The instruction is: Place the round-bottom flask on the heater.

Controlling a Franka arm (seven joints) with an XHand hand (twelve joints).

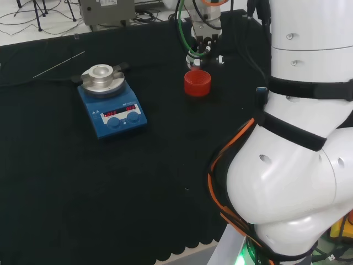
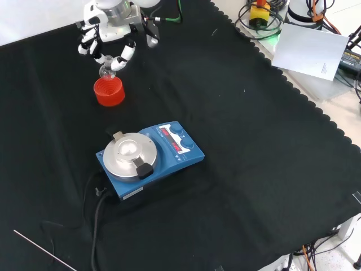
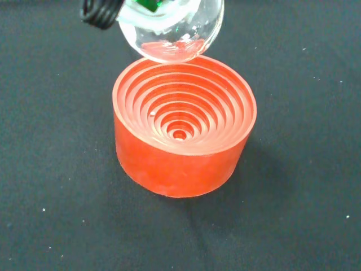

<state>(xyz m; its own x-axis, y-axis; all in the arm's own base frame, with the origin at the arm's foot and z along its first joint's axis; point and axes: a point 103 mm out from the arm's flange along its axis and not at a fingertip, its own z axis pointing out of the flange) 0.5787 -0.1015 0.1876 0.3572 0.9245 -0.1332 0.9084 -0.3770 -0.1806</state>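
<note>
Fingers [image 2: 115,61] curled round the round-bottom flask [image 3: 169,34] should lift it clear of the red stand [image 3: 183,132] before crossing to the heater [image 2: 131,155].

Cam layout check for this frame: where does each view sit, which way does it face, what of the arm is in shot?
Head: behind and above the base, looking over white arm links at the bench; heater, red stand.
Front: opposite side, looking down; hand enters from the top, holding the flask.
Wrist: at the wrist, looking past the palm down into the stand; flask bulb just above.
Shared: the stand in all three; the heater in head and front.
</note>
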